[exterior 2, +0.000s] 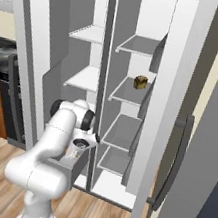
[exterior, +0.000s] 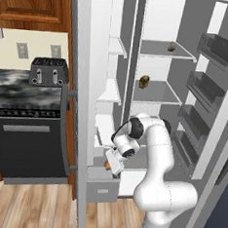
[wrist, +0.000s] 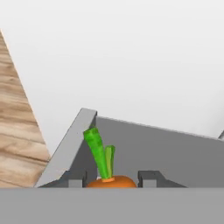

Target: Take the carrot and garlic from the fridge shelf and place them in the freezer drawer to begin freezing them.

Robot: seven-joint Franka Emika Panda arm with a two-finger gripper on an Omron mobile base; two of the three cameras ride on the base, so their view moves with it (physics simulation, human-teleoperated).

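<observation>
The tapered orange carrot (wrist: 106, 179) is clamped between the gripper (wrist: 111, 178) jaws above the open pale grey freezer drawer (wrist: 70, 144), ready for release.

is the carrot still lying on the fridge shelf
No, the carrot sits between the fingertips of the claw above the open freezer drawer, its green tuft pointing up.

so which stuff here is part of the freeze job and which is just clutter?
Job:
- carrot, between the gripper fingers, over the open freezer drawer
- garlic, on the upper fridge shelf

Clutter:
- boxy brown item, one shelf lower
- toaster on the counter
- oven below it
</observation>
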